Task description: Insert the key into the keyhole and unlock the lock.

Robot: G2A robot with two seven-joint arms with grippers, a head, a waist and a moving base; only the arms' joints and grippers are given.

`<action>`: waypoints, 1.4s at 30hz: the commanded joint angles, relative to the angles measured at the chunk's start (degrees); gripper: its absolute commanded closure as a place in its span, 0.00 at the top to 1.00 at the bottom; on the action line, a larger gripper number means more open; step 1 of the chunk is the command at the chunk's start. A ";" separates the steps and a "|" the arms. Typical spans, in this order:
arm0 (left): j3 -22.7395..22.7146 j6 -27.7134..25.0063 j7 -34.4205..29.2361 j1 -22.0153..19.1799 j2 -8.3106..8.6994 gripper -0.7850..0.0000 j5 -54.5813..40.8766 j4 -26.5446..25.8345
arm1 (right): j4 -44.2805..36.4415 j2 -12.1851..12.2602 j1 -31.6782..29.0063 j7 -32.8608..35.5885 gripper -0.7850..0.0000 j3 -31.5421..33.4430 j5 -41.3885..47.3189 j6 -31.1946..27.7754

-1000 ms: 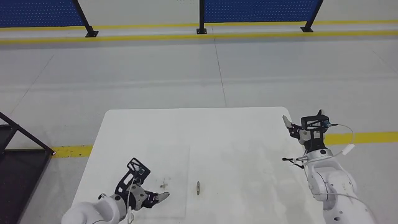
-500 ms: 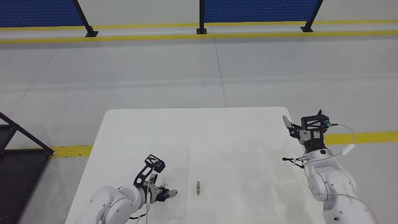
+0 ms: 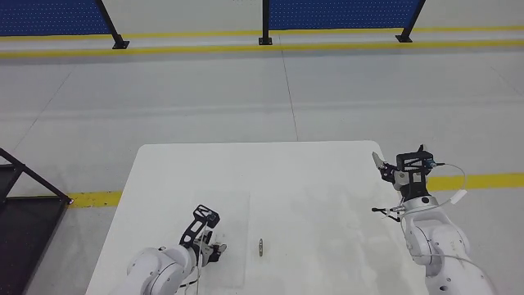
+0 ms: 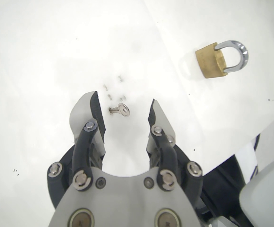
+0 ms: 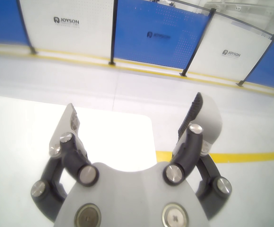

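The right gripper (image 5: 134,100) hangs idle, wide open; the left gripper (image 4: 125,97), about half open, hovers over the key (image 4: 122,110). Lower straight, pinch its round head, blade clear for the lock (image 4: 211,63).

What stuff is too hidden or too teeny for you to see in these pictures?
Keyhole, left wrist view: the padlock turns that face away from the camera.
Key teeth, left wrist view: too small.
Key, top view: too tiny, or covered by the left gripper.
Padlock, top view: just a thin sliver, too small for detail.
Specks by the key, left wrist view: too small to name.
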 commanded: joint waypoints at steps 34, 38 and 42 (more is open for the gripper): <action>-0.21 0.22 1.75 -0.17 0.84 0.00 1.51 -0.02 | 0.00 0.00 0.00 0.00 1.00 0.00 0.00 0.00; -0.61 0.22 2.03 0.12 0.95 0.00 1.16 -0.58 | 0.00 0.00 0.00 0.00 1.00 0.00 0.00 0.00; -1.26 0.20 3.92 0.74 1.03 0.00 0.03 -1.77 | 0.00 0.00 0.00 0.00 1.00 0.00 0.00 0.00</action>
